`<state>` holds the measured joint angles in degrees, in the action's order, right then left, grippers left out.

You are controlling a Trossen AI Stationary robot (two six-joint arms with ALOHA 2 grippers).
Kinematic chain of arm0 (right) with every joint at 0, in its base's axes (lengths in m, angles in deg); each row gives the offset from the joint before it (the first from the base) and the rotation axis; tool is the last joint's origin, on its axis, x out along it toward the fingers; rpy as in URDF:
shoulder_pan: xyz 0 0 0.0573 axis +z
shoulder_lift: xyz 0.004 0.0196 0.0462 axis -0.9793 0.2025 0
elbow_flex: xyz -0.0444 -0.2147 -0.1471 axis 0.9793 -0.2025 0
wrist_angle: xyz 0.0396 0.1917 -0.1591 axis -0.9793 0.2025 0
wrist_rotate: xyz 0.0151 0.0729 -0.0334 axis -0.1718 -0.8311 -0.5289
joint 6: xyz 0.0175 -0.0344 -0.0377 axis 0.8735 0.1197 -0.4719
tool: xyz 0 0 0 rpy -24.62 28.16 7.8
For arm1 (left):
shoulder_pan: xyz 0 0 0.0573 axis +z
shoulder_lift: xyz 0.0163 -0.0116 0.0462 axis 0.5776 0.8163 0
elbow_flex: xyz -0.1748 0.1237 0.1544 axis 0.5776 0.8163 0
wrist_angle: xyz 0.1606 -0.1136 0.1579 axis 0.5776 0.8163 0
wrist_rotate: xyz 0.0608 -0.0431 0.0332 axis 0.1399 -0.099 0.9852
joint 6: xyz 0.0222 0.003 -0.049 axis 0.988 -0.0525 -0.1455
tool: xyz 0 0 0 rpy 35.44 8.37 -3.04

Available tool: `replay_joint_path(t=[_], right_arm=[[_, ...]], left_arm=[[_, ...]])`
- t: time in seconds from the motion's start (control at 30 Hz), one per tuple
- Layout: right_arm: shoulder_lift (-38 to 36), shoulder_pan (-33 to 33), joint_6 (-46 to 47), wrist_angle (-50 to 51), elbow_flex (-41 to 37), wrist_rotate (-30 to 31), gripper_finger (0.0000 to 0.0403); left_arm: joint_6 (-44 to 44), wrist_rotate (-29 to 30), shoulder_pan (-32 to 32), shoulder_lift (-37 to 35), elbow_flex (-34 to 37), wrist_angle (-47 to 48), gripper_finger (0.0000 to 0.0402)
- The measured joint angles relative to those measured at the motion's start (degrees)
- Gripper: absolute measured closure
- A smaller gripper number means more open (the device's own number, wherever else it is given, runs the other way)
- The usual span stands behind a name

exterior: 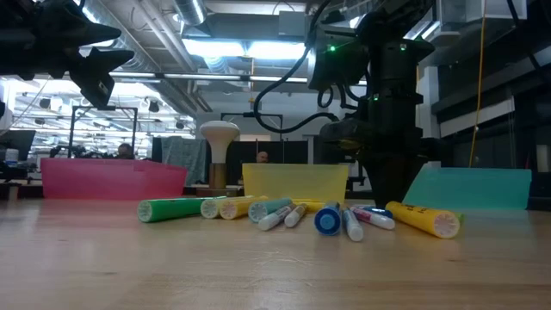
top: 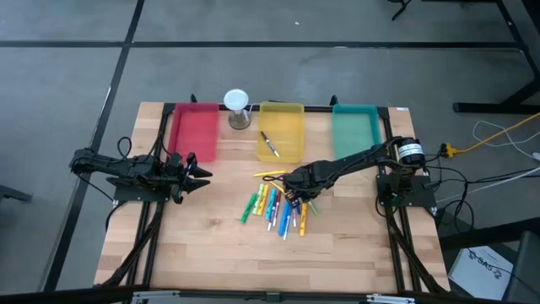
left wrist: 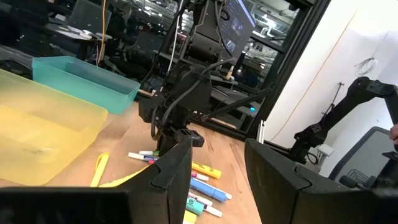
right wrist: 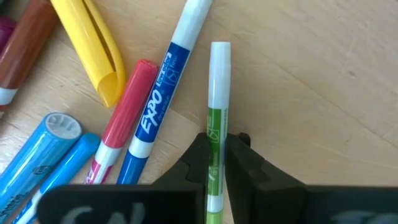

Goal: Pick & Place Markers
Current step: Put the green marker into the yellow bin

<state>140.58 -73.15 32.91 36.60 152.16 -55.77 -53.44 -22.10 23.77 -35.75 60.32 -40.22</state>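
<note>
Several markers [top: 274, 204] in yellow, orange, green, blue and red lie in a loose pile on the wooden table, right of its middle. My right gripper [right wrist: 217, 146] points down into the pile's far right part [top: 291, 187] and is shut on a thin green-and-white marker [right wrist: 219, 93]. One more marker [top: 269, 143] lies inside the yellow tray [top: 291, 114]. My left gripper [top: 202, 176] waits open above the table's left side, pointing level toward the pile, with nothing between its fingers [left wrist: 177, 165]. My right gripper pinches the green-and-white marker between its two fingers on the green part of the barrel [right wrist: 215, 127], about midway along. The fingers come from above, pointing down, and lie across the marker. The marker lies flat, its white end [right wrist: 220, 56] reaching out past the fingertips over the wood.
Three trays stand along the far edge: red [top: 194, 131], yellow and teal [top: 355, 127]. A white-topped hourglass-like object [top: 237, 108] stands between the red and yellow trays. A blue marker [right wrist: 163, 93] and a red one [right wrist: 127, 102] lie close beside the held marker. Bare wood lies toward the near edge.
</note>
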Motion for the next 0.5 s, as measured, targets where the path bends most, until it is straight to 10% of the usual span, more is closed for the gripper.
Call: replay_joint_path(t=[0.5], right_arm=[[-0.13,0.07,-0.84,3.21,2.27,1.14,0.0371]], left_arm=[[0.00,0.00,0.00,0.01,-0.01,0.01,0.0258]])
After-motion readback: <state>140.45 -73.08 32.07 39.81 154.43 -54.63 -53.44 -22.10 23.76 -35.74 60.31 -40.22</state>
